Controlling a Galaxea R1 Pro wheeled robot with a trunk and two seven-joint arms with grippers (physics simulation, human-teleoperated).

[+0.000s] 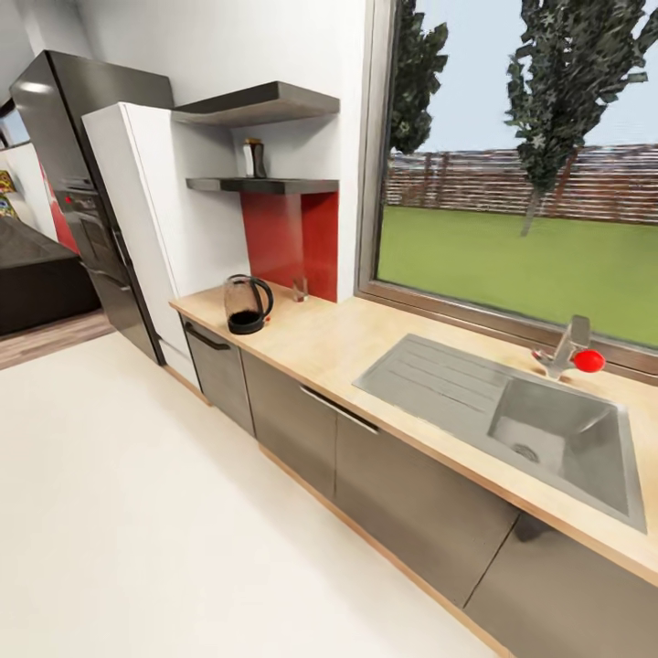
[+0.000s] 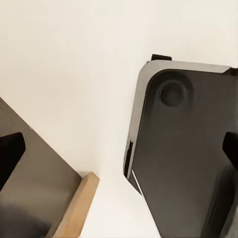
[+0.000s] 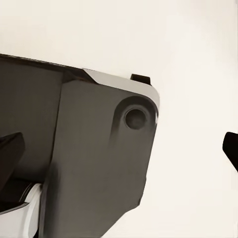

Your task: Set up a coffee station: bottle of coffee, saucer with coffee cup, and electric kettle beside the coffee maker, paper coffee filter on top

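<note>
1. The left hand [image 2: 119,148] is pointing down at the pale floor [image 2: 74,59]. Its two dark fingertips [image 2: 10,153] are sitting at opposite edges of the left wrist view, spread wide with nothing between them.
2. The right hand [image 3: 119,148] is hanging the same way, fingertips [image 3: 11,151] far apart and holding nothing.
3. Below both hands, the robot's own dark base [image 2: 188,148] is showing, which suggests the arms are tucked low while the robot is travelling rather than reaching.
4. Beside the left hand, a grey cabinet front with a wooden plinth strip [image 2: 77,208] is coming into the wrist view, so the robot is standing near the kitchen units.
5. In the head view, a long wooden counter [image 1: 329,343] is running along the wall under a large window [image 1: 521,155], with a steel sink [image 1: 548,439] and a red-handled tap [image 1: 576,352] set into it.
6. The electric kettle [image 1: 247,304] is standing upright at the counter's far end, close to a small clear glass [image 1: 300,289].
7. On the lower wall shelf [image 1: 265,185] above that end, a dark bottle of coffee [image 1: 259,158] is standing beside a pale object too small to identify.
8. A white tall unit [image 1: 146,201] and a dark oven column [image 1: 82,183] are standing beyond the counter's end.
9. Judging from this, the robot is still approaching the shelf end; no item looks placed for the coffee station yet.
</note>
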